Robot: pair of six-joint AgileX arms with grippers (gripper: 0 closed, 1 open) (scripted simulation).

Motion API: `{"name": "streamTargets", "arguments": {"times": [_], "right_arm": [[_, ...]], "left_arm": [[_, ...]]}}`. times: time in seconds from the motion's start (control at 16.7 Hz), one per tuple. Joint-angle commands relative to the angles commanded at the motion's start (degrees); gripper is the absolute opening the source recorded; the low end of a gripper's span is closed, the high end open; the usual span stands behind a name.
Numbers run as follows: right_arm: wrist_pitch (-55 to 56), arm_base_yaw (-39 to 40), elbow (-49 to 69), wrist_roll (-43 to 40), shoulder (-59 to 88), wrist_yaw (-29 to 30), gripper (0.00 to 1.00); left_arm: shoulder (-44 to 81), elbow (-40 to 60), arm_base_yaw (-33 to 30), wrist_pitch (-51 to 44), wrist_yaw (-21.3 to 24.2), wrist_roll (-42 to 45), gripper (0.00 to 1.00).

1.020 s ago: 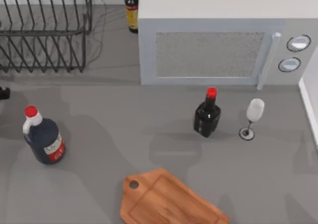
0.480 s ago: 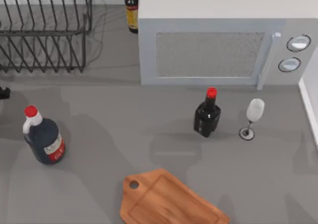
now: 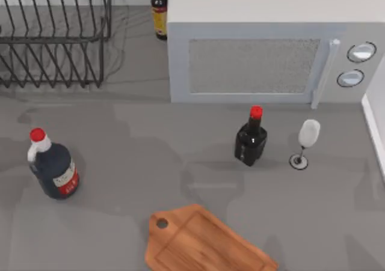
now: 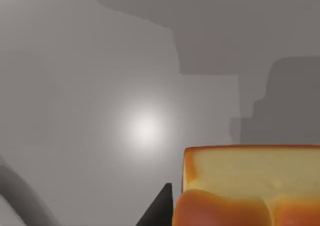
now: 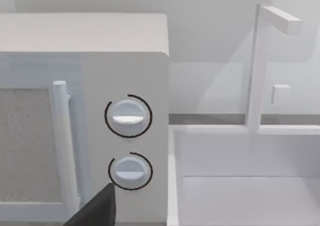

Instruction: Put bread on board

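The board (image 3: 204, 241) is orange-brown wood with a round hole in its handle end. It lies flat at the table's front middle with nothing on it. In the left wrist view the bread (image 4: 250, 171), a golden loaf with a pale cut face, hangs close to the camera above bare grey tabletop. My left gripper (image 4: 235, 216) is shut on it, and one dark finger (image 4: 160, 208) presses against its side. A dark fingertip of my right gripper (image 5: 95, 211) shows in the right wrist view, facing the microwave's two knobs (image 5: 128, 117).
A grey microwave (image 3: 258, 42) stands at the back, a wire dish rack (image 3: 54, 36) at the back left with a bottle (image 3: 159, 9) between them. A dark red-capped bottle (image 3: 251, 140) and a wine glass (image 3: 305, 142) stand mid-right. A jug bottle (image 3: 53, 166) stands left. A white sink (image 5: 240, 186) lies right of the microwave.
The dark tip of my left arm at the top view's left edge has slipped out of that view. Shadows on the left of the table have shifted. Objects have not moved.
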Motion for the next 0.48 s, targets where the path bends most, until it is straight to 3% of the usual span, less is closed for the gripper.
{"name": "streamTargets", "arguments": {"times": [0.48], "right_arm": [[0.0, 0.0, 0.0, 0.0, 0.0, 0.0, 1.00]], "left_arm": [[-1.2, 2.5, -0.4, -2.5, -0.2, 0.6, 0.00]]}}
